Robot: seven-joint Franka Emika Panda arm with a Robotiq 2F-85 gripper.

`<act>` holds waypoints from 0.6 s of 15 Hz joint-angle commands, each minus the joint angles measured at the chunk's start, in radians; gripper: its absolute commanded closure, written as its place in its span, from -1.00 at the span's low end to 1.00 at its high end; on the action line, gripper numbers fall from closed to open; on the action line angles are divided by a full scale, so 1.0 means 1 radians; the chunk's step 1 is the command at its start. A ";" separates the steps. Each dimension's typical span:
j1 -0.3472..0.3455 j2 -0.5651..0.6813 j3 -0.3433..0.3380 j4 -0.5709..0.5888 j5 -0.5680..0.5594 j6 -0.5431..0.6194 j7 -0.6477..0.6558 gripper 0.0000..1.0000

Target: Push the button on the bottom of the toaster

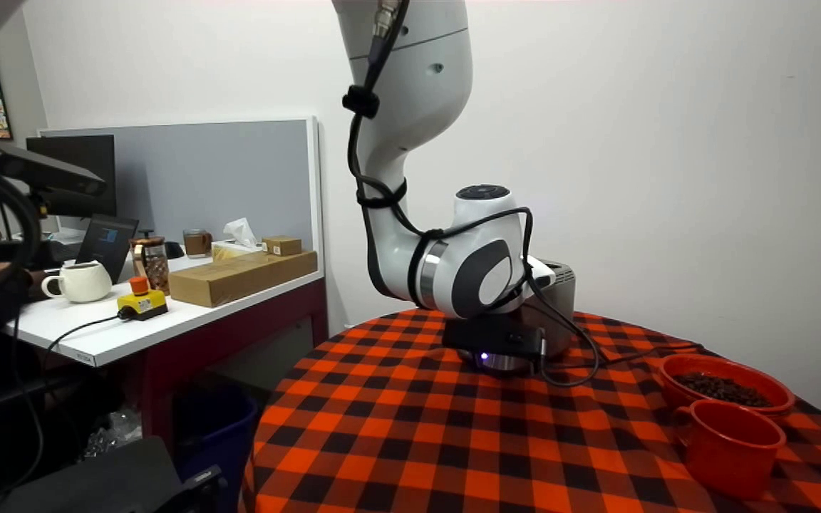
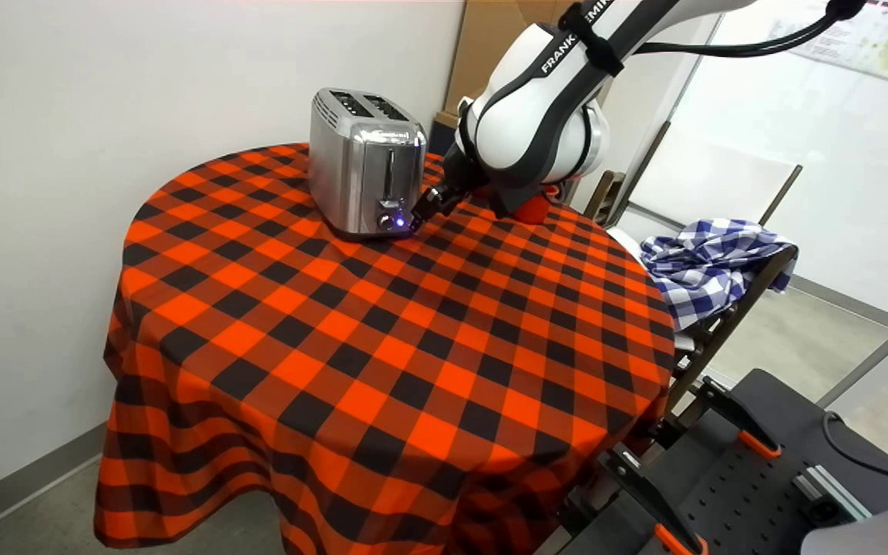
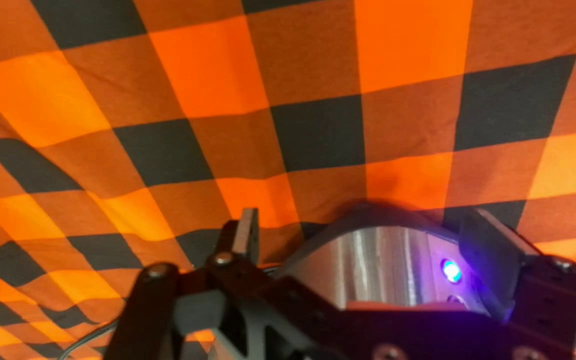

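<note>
The brushed-silver two-slot toaster [image 2: 328, 166] stands on the checked tablecloth, its lever end facing out. It is partly hidden by the arm in an exterior view [image 1: 565, 296]. A button [image 2: 400, 222] low on that end glows blue-violet, close to a round knob [image 2: 385, 222]. In the wrist view the lit button [image 3: 451, 271] and the toaster's lower rounded corner [image 3: 378, 265] show between the fingers. My gripper [image 3: 363, 225] is open and empty. Its right-hand finger is close beside the lit button; I cannot tell if it touches. The gripper tip [image 2: 418, 216] is at the toaster's lower front corner.
A red bowl of dark beans [image 1: 720, 388] and a red mug [image 1: 735, 452] stand on the round table [image 1: 410, 427]. A black cord [image 1: 656, 350] runs from the toaster side across the cloth. A wall [image 2: 105, 100] is behind. A chair holds a blue checked cloth [image 2: 714, 262].
</note>
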 commanded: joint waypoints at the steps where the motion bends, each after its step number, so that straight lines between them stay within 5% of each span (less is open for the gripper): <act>1: -0.029 0.010 0.045 0.011 0.013 0.020 -0.008 -1.00; 9: -0.003 0.018 0.020 0.036 0.016 0.020 0.013 -1.00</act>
